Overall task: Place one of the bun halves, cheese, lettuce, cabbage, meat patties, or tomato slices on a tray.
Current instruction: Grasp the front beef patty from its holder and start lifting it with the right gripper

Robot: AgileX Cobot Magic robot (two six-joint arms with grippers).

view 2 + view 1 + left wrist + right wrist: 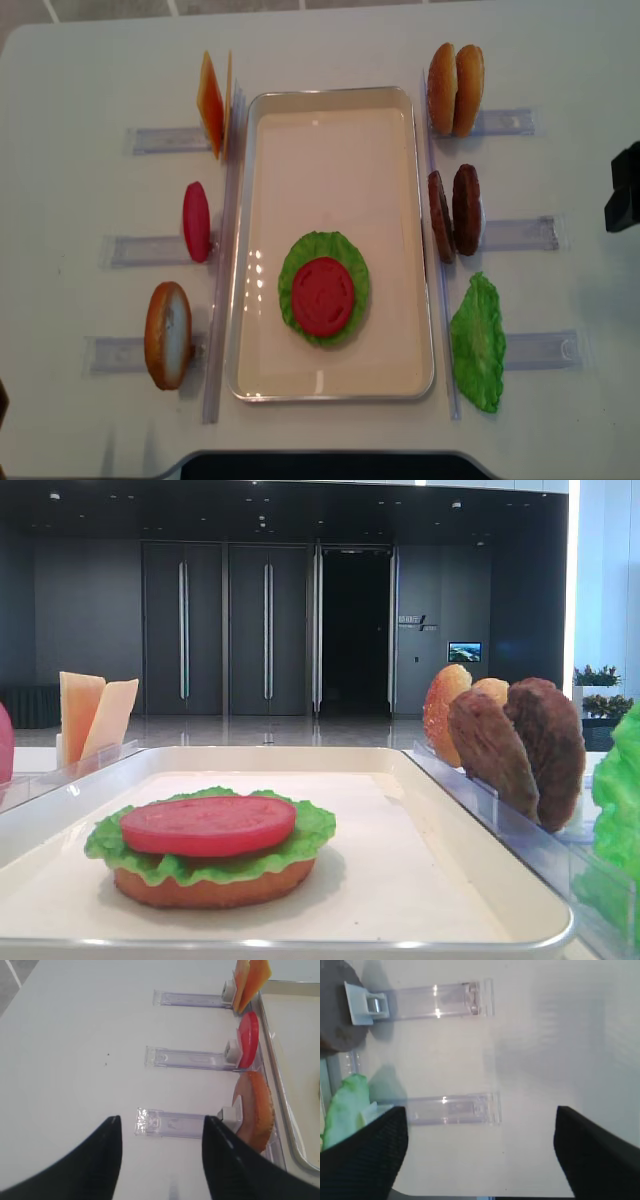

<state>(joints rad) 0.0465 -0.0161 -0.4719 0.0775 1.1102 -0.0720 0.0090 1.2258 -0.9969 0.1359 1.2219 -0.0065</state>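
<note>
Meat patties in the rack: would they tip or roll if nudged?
Probably. The patties stand on edge, leaning together in the rack, so a nudge could topple them. Round discs may roll once free. Their grainy faces likely resist slipping.

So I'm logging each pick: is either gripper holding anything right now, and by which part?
Nothing is held. The left gripper and right gripper both stand open over bare table.
</note>
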